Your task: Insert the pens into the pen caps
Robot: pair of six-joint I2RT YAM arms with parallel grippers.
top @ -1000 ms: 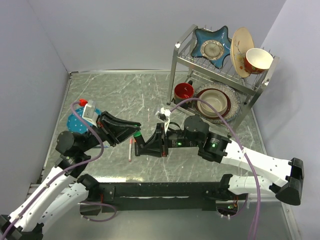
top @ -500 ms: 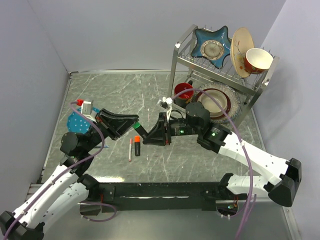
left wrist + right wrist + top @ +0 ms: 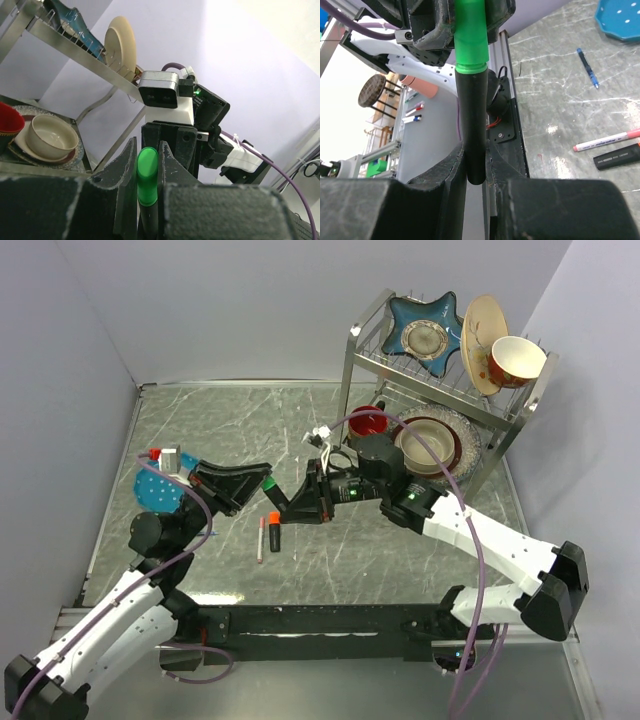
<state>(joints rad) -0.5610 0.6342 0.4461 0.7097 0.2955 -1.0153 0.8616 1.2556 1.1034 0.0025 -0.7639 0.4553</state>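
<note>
Meeting above the middle of the marble-patterned table (image 3: 300,420), the two arms are pictured end to end with a stubby black marker (image 3: 471,115) held between them. The left gripper (image 3: 147,150) is clamped on the green cap (image 3: 147,170), whose rounded end is seen between its dark fingers in the left wrist view. The right gripper (image 3: 473,152) is clenched around the marker's black barrel, and the cap's rim is seen flush against that barrel in the right wrist view. In the overhead view the pair is raised off the table, the left arm reaching in from 8 o'clock and the right arm from 4 o'clock. On the table at 6 o'clock of the joined grippers, an orange-ended marker (image 3: 273,533) is laid just beside a thin white pen (image 3: 261,539). A thin blue pen (image 3: 587,67) is left near the left arm, toward 9 o'clock, close to a blue plate (image 3: 150,492). A metal dish rack (image 3: 440,390) stacked with crockery is set at 2 o'clock.
</note>
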